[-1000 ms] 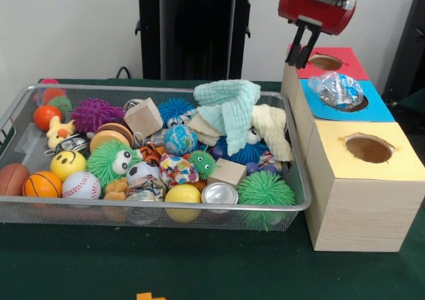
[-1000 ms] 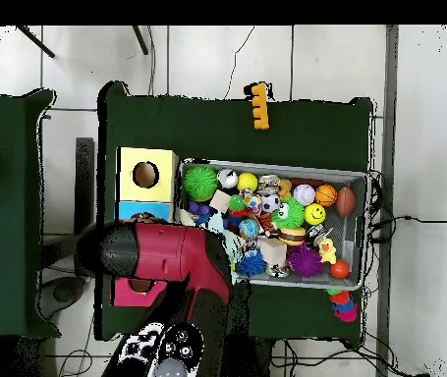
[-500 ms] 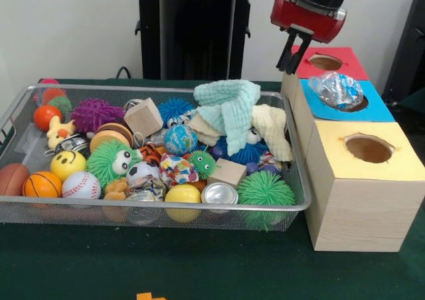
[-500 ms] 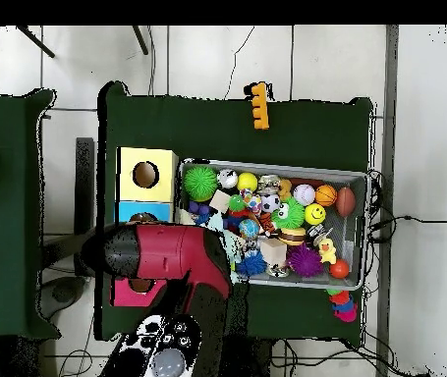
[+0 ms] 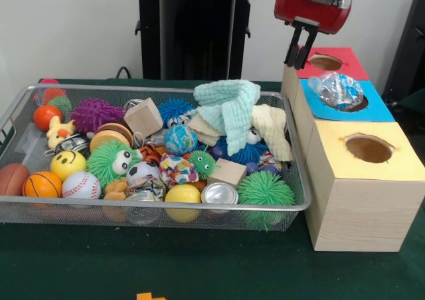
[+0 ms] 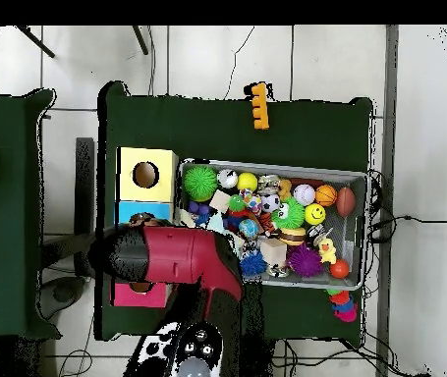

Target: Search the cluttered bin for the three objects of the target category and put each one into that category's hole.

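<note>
Hovering gripper [image 5: 298, 51] left of red box [image 5: 335, 62], fingers nearly together, empty; plastic bottle [image 5: 337, 89] on blue box's hole; bin [image 5: 159, 214] full.

Bright, even indoor light — soft shadows, mild blur throughout.

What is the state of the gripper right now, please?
Gripper: empty, fingers close together, up in the air beside the red-topped box; whether fully shut cannot be told.
</note>
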### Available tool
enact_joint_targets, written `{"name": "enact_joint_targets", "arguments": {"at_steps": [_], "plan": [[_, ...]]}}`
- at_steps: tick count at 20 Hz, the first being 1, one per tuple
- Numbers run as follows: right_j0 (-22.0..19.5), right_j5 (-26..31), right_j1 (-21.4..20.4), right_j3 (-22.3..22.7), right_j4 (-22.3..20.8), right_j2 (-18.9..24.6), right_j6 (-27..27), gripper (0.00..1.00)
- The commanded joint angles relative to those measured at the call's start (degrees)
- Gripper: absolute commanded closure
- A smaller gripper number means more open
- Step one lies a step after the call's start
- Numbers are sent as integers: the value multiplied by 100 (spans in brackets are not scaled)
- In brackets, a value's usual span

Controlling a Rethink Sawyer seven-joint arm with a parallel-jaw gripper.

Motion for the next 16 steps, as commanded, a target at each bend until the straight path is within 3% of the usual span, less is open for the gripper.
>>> {"name": "enact_joint_targets", "arguments": {"at_steps": [1, 8, 16], "plan": [[-737, -9, -391, 314, -354, 996, -960, 100], [-1371, -44, -173, 106, -693, 1469, -1155, 100], [-1778, -776, -74, 514, -1134, 1896, -750, 100]]}}
